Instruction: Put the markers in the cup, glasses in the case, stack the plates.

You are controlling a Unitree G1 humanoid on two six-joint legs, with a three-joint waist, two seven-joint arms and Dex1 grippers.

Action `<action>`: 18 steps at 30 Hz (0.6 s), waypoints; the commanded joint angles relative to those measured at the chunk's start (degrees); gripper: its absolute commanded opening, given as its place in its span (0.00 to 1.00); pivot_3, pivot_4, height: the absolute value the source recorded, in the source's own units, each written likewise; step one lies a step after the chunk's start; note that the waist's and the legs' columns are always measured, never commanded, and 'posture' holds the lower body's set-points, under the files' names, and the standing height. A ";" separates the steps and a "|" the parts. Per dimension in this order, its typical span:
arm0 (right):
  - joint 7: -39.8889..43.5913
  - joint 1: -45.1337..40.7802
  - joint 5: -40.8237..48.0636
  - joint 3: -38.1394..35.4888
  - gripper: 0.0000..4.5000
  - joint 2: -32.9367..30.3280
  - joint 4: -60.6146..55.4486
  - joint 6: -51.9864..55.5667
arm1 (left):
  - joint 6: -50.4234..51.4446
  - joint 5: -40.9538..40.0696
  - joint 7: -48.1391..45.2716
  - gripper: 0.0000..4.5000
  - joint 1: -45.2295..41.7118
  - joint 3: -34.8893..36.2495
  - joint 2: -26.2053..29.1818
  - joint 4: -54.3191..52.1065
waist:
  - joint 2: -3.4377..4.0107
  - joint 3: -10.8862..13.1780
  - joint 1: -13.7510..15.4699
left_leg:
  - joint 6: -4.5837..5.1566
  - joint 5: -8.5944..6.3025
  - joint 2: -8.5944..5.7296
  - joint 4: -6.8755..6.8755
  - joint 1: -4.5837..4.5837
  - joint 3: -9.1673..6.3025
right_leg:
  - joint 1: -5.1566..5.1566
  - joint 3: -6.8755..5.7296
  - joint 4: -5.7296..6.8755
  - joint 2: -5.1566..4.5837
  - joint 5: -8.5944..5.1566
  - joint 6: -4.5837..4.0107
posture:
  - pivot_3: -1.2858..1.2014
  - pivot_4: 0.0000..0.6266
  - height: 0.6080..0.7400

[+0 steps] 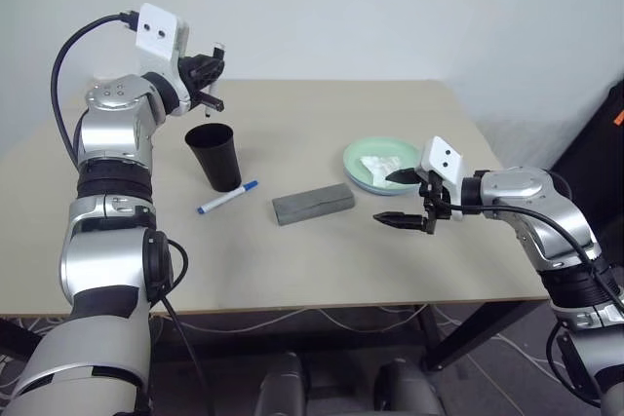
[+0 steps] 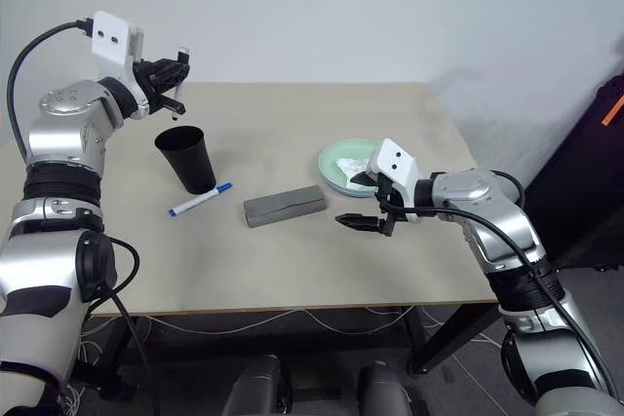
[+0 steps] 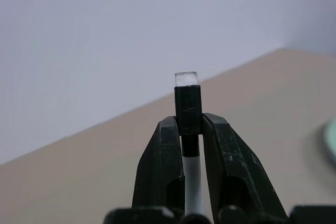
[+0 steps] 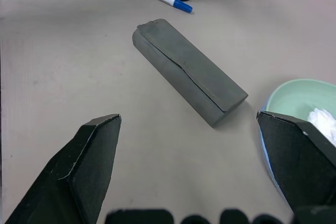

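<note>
above the cup, i hold the black-capped marker clamped upright in my left gripper, poised for dropping in; the blue-capped marker lies beside the cup's base, while my right gripper hangs spread wide near the closed case.

No readable text, label or number on anything

The black-capped marker is pinched above the black cup. The blue-capped marker lies flat beside the cup. The grey case lies closed. The mint green plate holds something white and crumpled.
</note>
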 commanded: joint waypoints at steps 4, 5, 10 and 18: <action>0.02 -1.60 0.09 -0.96 1.00 0.00 -0.84 -0.84 | -7.23 0.51 0.80 0.03 -0.97 0.43 -0.26 5.66 | -0.06 0.00 0.08 | -0.01 -0.01 0.00 0.00 -0.02 0.00 | -0.02 -0.01 0.00 0.00 0.00 0.00 | 0.52 0.00 0.31; 0.02 -1.59 0.11 -0.98 1.00 0.02 -0.85 -0.82 | -7.80 0.43 0.56 0.03 -0.86 0.53 -0.28 6.44 | -0.06 0.01 0.07 | -0.01 -0.01 0.00 0.00 -0.02 0.00 | -0.03 -0.01 0.00 0.00 0.00 0.00 | 0.52 0.00 0.31; -0.01 -1.65 0.23 -1.15 1.00 0.05 -0.75 -0.78 | -9.84 0.06 -0.49 0.41 -0.60 0.92 -0.36 9.35 | -0.08 0.01 0.08 | -0.03 -0.02 0.02 0.00 -0.03 0.00 | -0.05 -0.02 0.00 0.00 0.00 0.00 | 0.52 0.00 0.31; -0.25 -1.43 0.28 -1.38 1.00 -0.01 -0.83 -0.71 | -10.76 0.54 -1.81 0.99 -0.32 0.50 0.30 9.83 | -0.08 0.01 0.08 | -0.04 -0.03 0.02 0.00 -0.03 0.00 | -0.05 -0.02 0.00 0.00 0.00 0.00 | 0.52 0.00 0.31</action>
